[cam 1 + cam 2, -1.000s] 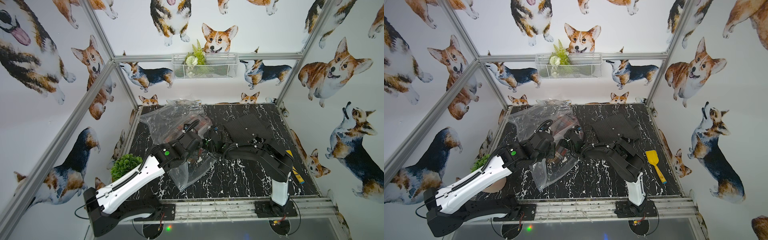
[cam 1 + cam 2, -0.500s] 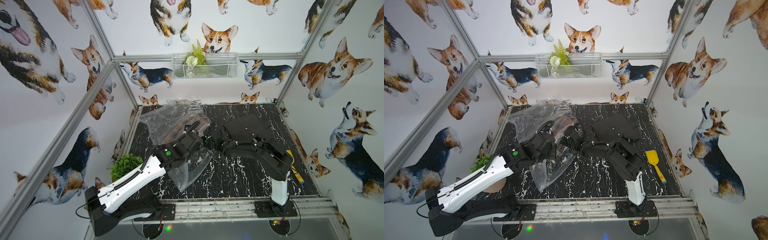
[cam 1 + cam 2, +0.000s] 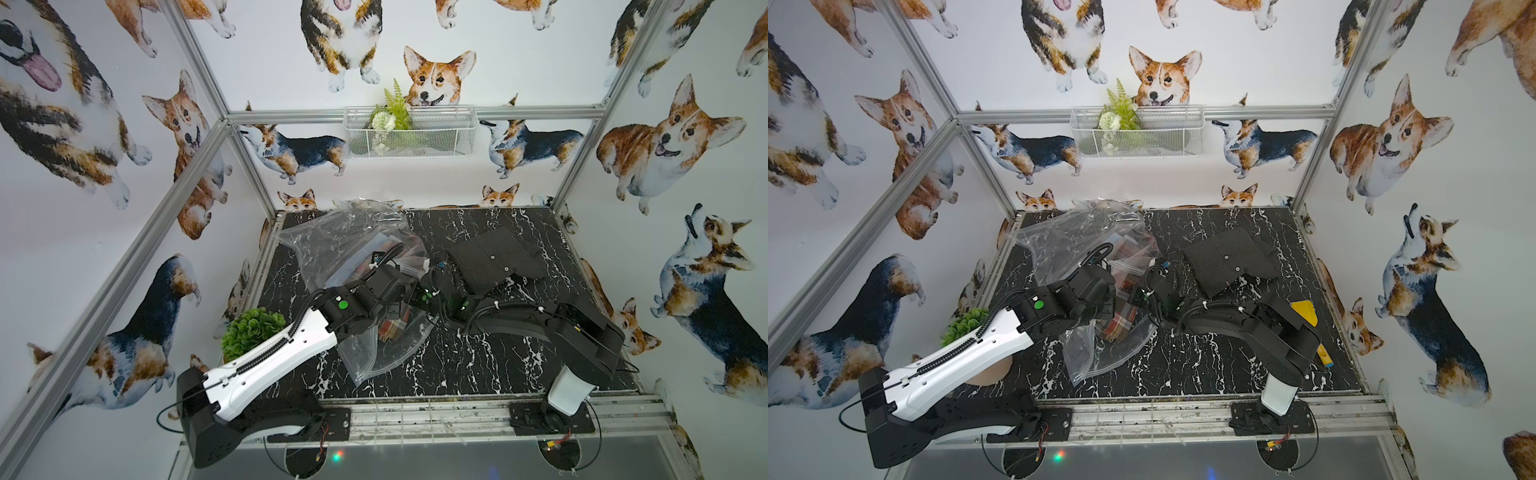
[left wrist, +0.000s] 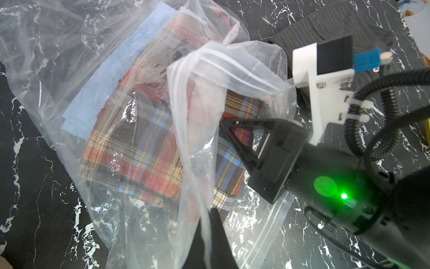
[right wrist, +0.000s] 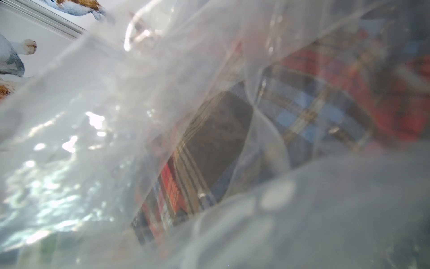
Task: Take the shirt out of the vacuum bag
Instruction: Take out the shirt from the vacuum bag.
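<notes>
The vacuum bag [image 3: 332, 245] [image 3: 1059, 245] [image 4: 69, 58] lies crumpled at the left-centre of the table, with its zip-seal mouth towards the front. Inside it is the shirt [image 3: 392, 328] [image 3: 1119, 322] [image 4: 139, 151] [image 5: 314, 111], a red, blue and brown plaid. My left gripper [image 4: 210, 212] is shut on the mouth's upper film and holds it up. My right gripper [image 4: 223, 121] reaches in between the two film layers, its tips shut on a fold of the plaid cloth. Blurred film covers most of the right wrist view and hides the jaws there.
A dark striped garment [image 3: 494, 257] lies flat at the back right of the black marble table [image 3: 457, 365]. A green plant [image 3: 253, 332] stands at the front left beside my left arm. A yellow tool [image 3: 1304, 311] lies by the right edge. A wire basket [image 3: 409, 133] hangs on the back wall.
My right gripper has gone from open to shut inside the bag's mouth. The left gripper has kept its hold on the film, barely moving.
</notes>
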